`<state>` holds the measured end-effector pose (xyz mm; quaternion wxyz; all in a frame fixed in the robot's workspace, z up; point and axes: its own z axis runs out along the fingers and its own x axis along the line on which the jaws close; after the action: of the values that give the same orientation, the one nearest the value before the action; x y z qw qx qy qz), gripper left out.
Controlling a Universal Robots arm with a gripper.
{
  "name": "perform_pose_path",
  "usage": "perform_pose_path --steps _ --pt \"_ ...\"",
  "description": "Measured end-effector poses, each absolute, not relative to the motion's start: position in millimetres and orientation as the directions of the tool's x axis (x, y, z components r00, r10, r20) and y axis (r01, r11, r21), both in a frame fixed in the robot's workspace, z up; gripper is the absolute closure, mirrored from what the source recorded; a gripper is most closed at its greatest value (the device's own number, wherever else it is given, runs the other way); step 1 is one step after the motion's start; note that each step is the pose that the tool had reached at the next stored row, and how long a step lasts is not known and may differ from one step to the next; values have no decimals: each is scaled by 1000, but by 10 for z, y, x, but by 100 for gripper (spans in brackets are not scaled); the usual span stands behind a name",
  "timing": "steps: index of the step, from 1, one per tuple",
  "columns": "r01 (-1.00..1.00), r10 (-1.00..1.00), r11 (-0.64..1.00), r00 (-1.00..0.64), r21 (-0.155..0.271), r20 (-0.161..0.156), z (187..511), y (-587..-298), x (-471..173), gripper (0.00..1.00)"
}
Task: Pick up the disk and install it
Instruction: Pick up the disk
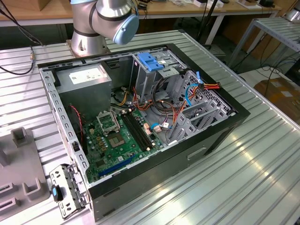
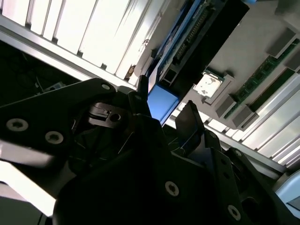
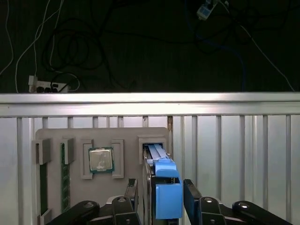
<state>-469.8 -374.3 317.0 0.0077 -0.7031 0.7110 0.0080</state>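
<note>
The disk (image 3: 168, 199) stands on edge in a slot of a grey fixture plate (image 3: 126, 135), one blue side rail facing the camera. My gripper (image 3: 161, 185) straddles the disk, one dark finger a little off each flat side, so it is not yet shut on the disk. In the second wrist view the blue rail end (image 2: 161, 107) is between the open fingers, and the dark disk body (image 2: 206, 42) runs away from it. The open computer case (image 1: 220, 136) lies on the table in the exterior view, with a metal drive cage (image 1: 150, 63) topped in blue plastic.
The fixture plate also holds a processor chip (image 3: 101, 160) and memory sticks (image 3: 64, 180). Beyond it are the ribbed table's edge (image 3: 187, 97) and dark floor with cables. The case holds a grey power supply (image 1: 86, 79), a motherboard (image 1: 117, 140) and loose cables. The arm's base (image 1: 89, 42) stands behind the case.
</note>
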Motion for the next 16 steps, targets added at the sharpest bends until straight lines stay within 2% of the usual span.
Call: perform_pose_path --steps 16 --pt "-1000 -1000 5 -5 0 -24 3004 -3744 -4700 49"
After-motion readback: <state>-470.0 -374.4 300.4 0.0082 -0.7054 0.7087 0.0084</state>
